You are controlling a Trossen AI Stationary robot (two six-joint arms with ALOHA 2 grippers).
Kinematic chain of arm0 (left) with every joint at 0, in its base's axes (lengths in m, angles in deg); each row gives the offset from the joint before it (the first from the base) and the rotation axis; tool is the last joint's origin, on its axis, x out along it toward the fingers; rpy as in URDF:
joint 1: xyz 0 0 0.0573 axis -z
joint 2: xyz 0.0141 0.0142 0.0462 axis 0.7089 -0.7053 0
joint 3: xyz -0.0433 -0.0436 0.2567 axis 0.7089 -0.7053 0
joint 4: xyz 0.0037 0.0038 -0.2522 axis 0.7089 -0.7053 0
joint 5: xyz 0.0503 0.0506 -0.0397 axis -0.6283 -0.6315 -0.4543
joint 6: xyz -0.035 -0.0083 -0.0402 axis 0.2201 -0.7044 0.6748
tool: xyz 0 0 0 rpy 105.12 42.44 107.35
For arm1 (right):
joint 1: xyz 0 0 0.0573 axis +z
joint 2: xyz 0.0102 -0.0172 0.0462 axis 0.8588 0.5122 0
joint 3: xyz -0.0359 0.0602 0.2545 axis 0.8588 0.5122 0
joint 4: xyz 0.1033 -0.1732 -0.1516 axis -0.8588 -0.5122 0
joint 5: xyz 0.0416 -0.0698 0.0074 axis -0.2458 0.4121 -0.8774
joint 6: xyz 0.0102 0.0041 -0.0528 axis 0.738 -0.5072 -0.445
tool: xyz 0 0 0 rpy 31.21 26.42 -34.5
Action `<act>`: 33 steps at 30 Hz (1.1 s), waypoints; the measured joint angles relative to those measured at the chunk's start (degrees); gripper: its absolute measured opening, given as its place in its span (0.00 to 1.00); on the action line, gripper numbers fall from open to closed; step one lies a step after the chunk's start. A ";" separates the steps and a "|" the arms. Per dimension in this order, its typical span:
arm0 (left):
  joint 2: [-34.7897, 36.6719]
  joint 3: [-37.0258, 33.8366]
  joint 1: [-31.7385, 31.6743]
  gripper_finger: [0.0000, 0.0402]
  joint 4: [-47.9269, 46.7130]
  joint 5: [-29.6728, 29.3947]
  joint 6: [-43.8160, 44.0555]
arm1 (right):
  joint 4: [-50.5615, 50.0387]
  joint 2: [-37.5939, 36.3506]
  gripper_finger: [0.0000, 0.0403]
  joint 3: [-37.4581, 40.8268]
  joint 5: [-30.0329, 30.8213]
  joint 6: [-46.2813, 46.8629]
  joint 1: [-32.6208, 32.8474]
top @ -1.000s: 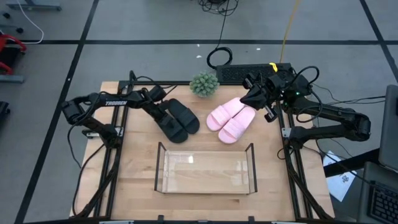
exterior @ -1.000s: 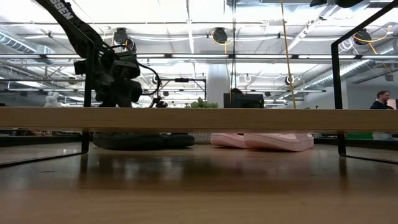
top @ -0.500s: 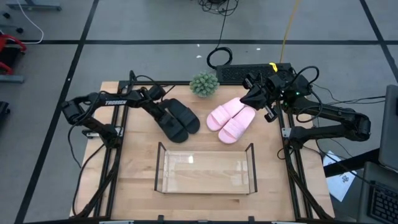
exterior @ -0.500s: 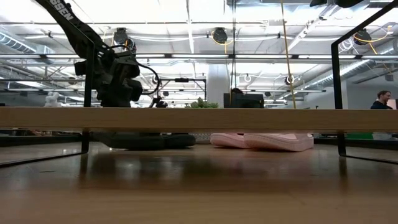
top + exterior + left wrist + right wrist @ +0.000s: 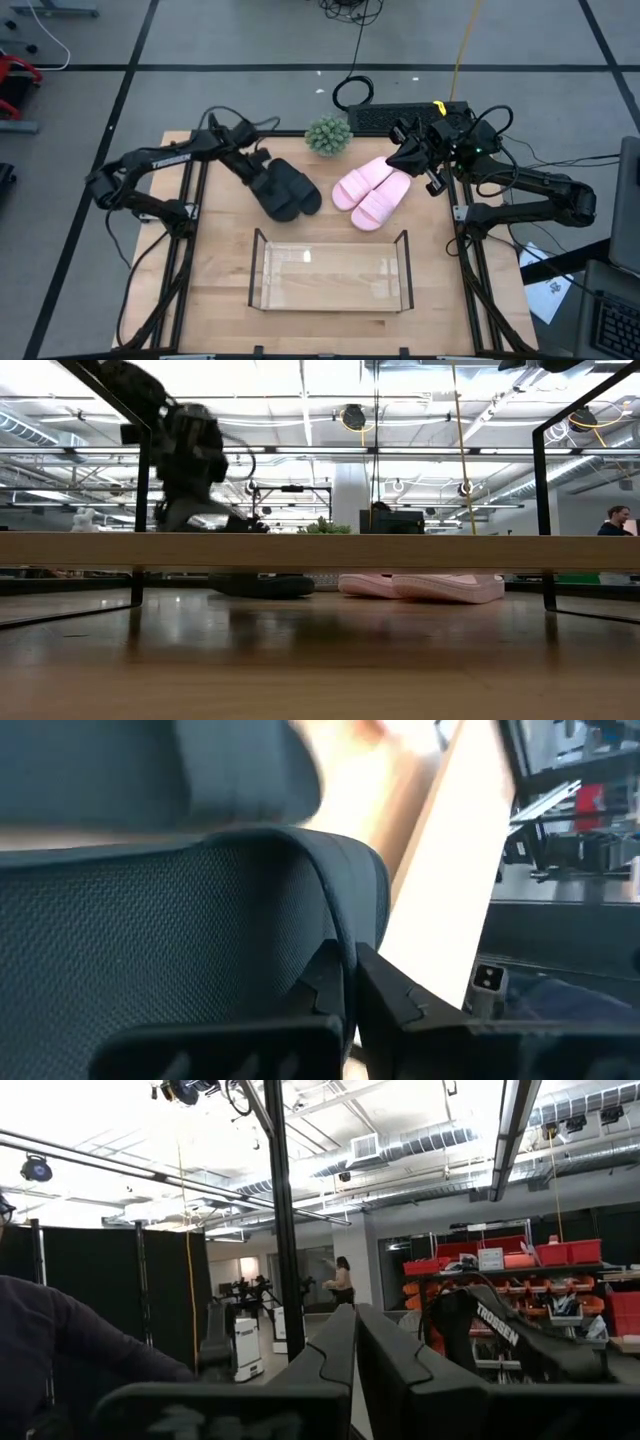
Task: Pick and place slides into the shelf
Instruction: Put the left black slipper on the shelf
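your left gripper [image 5: 262, 172] has just lifted one black slide [image 5: 270, 189] off the table, fingers clamped on it; the shelf [image 5: 330, 272] stands empty nearer. right gripper [image 5: 402, 158] waits, fingers closed.

the counter [image 5: 225, 270] is smooth pale wood. the shelf [image 5: 330, 275] is glossy clear plastic. the black slide [image 5: 150, 940] looks finely textured, matt.
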 joint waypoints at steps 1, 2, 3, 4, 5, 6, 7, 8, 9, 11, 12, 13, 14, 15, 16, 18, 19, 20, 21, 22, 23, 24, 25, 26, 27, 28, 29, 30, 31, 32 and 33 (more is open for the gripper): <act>0.18 1.79 -0.21 0.00 -0.55 -0.20 -0.17 | 0.01 0.00 0.01 0.00 0.00 0.00 0.00; 0.21 3.64 -0.48 0.00 -0.90 -0.33 -0.21 | 0.01 0.00 0.01 0.00 0.02 -0.02 0.00; 0.19 5.49 -0.63 0.00 -0.99 -0.36 -0.26 | 0.00 0.00 0.01 0.00 0.04 -0.02 0.00; 0.19 7.51 -0.73 0.00 -1.22 -0.36 -0.25 | -0.01 0.00 0.01 0.00 0.04 -0.02 0.02; 0.19 9.41 -0.64 0.00 -1.39 -0.12 0.00 | -0.03 0.00 0.01 0.00 0.04 -0.04 0.00; 0.20 11.11 -0.19 0.00 -1.45 0.38 0.24 | -0.08 0.00 0.01 0.00 0.04 -0.04 0.00; 0.19 12.81 0.58 0.00 -1.58 1.03 0.59 | -0.17 0.00 0.01 0.00 0.04 0.02 0.02; 0.19 14.21 1.65 0.00 -2.05 1.43 0.79 | -0.34 0.00 0.01 0.00 0.04 0.15 0.01; 0.19 15.60 2.99 0.00 -2.99 1.65 0.97 | -0.52 0.00 0.01 0.02 0.03 0.28 0.02; 0.19 18.06 5.79 0.00 -4.95 1.96 1.02 | -1.31 0.00 0.01 0.02 0.04 0.44 0.02; 0.19 19.22 7.45 0.00 -5.88 1.95 1.04 | -1.90 0.00 0.01 0.02 0.05 0.41 0.02; 0.19 20.18 9.09 0.00 -6.86 1.97 1.16 | -2.43 0.00 0.01 0.02 0.06 0.27 0.02; 0.19 20.89 10.90 0.00 -7.49 1.98 1.54 | -2.81 0.00 0.01 0.02 0.07 0.04 0.02; 0.19 21.38 12.70 0.00 -7.81 2.01 2.15 | -3.13 0.00 0.01 0.04 0.09 -0.06 0.02; 0.19 21.71 14.60 0.00 -7.83 2.10 3.03 | -3.25 0.01 0.01 0.04 0.09 -0.19 0.02; 0.19 21.85 18.37 0.00 -7.87 2.16 4.31 | -3.26 0.00 0.01 0.04 0.11 -0.43 0.02; 0.12 21.85 20.15 0.00 -8.09 2.20 4.72 | -3.25 0.00 0.01 0.04 0.12 -0.68 0.01; -0.25 21.85 21.93 0.00 -8.12 2.23 5.24 | -3.22 0.00 0.01 0.04 0.12 -0.94 0.02; -0.77 21.85 23.74 0.00 -7.89 2.30 5.72 | -3.20 0.00 0.01 0.04 0.14 -1.35 0.02; -1.34 21.85 25.32 0.00 -7.71 2.25 5.99 | -3.18 0.00 0.01 0.04 0.20 -1.78 0.01; -2.01 21.83 26.85 0.00 -7.36 2.15 6.04 | -3.16 0.00 0.01 0.04 0.50 -2.11 0.02; -2.85 21.83 28.41 0.00 -6.71 2.20 6.16 | -3.17 0.00 0.01 0.04 1.31 -2.44 0.02; -3.75 21.84 29.76 0.00 -5.98 2.35 6.41 | -3.23 0.00 0.01 0.04 2.11 -2.84 0.02; -4.82 21.85 31.05 0.00 -5.66 2.65 6.62 | -3.34 0.00 0.01 0.04 2.97 -3.15 0.02; -6.03 21.85 32.18 0.00 -5.75 3.14 6.86 | -3.32 0.02 0.01 0.04 3.57 -3.33 0.02; -7.27 21.85 33.19 0.00 -5.99 3.86 6.98 | -3.34 0.02 0.01 0.04 4.02 -3.37 0.02; -8.48 21.83 34.16 0.00 -6.09 4.64 6.69 | -3.30 0.02 0.01 0.04 4.60 -3.32 0.02; -9.68 21.83 35.09 0.00 -6.04 5.41 6.18 | -3.31 0.01 0.01 0.04 4.67 -3.28 0.02; -10.71 21.83 35.85 0.00 -5.98 6.01 5.78 | -3.32 0.01 0.01 0.04 4.67 -3.26 0.02; -11.64 21.83 36.52 0.00 -6.02 6.40 5.41 | -3.34 0.02 0.01 0.04 4.67 -3.21 0.02; -12.59 21.83 37.13 0.00 -6.01 6.98 5.11 | -3.34 0.01 0.01 0.04 4.67 -3.21 0.02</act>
